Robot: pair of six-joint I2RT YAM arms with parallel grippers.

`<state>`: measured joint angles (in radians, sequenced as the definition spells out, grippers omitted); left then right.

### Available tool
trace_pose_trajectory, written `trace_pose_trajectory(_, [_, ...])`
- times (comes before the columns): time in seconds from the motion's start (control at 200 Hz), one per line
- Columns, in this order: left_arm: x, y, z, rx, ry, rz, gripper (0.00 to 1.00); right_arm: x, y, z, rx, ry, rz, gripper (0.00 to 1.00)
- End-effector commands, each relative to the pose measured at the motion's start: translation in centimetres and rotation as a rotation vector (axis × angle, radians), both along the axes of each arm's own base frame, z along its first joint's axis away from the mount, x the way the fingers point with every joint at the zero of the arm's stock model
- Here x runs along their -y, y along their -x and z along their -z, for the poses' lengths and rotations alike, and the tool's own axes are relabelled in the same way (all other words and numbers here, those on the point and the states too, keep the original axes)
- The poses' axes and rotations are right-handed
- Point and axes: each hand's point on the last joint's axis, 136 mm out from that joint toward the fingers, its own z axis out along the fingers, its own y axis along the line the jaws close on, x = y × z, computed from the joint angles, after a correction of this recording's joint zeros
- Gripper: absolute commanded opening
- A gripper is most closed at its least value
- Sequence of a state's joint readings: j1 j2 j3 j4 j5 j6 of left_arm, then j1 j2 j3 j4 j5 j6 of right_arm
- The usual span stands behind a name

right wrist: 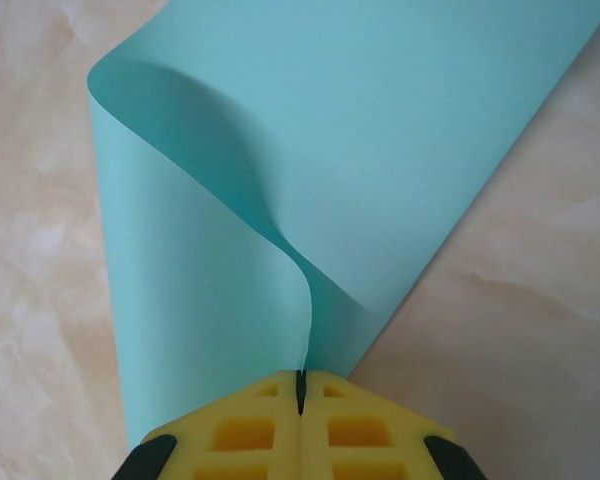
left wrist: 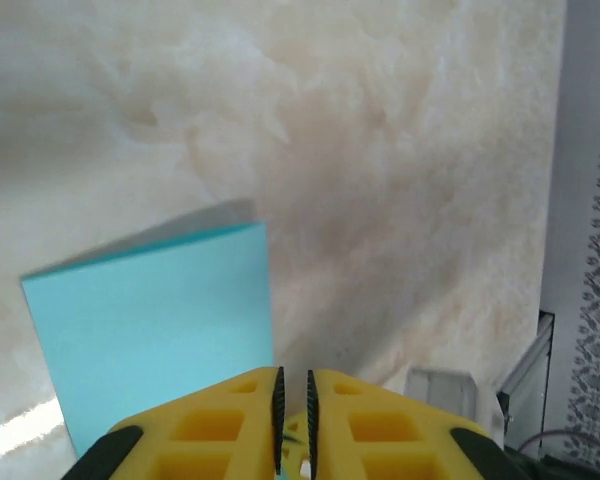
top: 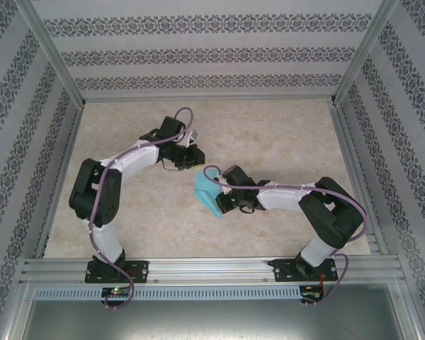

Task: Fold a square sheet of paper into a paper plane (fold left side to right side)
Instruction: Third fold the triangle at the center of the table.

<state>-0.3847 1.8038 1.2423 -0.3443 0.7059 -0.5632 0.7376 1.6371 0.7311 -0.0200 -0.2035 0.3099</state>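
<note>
The square sheet of paper [top: 207, 193] is turquoise and lies mid-table, bent over on itself. In the right wrist view one edge of the sheet [right wrist: 380, 130] rises in a loose curl off the layer below and runs into my right gripper [right wrist: 301, 385], which is shut on that edge. From above, the right gripper [top: 223, 198] sits at the sheet's right side. My left gripper [top: 193, 164] hovers just beyond the sheet's far corner. Its yellow jaws [left wrist: 293, 385] stand a narrow slit apart with nothing between them, and the paper [left wrist: 150, 330] lies to their left.
The table top [top: 283, 134] is pale marbled beige. Aluminium rails [top: 212, 269] frame it at the near edge and both sides, with patterned walls behind. A metal side rail [left wrist: 542, 350] and a small grey block [left wrist: 440, 385] lie to the right of the left gripper.
</note>
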Motion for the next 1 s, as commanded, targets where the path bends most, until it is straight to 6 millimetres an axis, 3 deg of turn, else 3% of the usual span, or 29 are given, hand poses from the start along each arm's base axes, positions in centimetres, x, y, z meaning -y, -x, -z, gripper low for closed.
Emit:
trace_pose_trajectory(0.0, [1.3,2.6,0.0,-0.033,0.118,0.047,0.16,1.1,2.1,2.2,-0.073,0.079,-0.03,0.0])
trace_pose_trajectory(0.3, [3.5,6.2,1.6,-0.08,0.149,0.105,0.14,1.2,2.3,2.4,-0.079,0.087,-0.035,0.0])
trace_pose_trajectory(0.495, [3.0,7.5,4.3,-0.134,0.089,0.089,0.14,1.3,2.2,2.3,-0.076,0.089,-0.033,0.0])
trace_pose_trajectory(0.994, [1.6,9.0,8.0,-0.185,0.003,0.074,0.14,1.2,2.3,2.6,-0.088,0.095,-0.039,0.0])
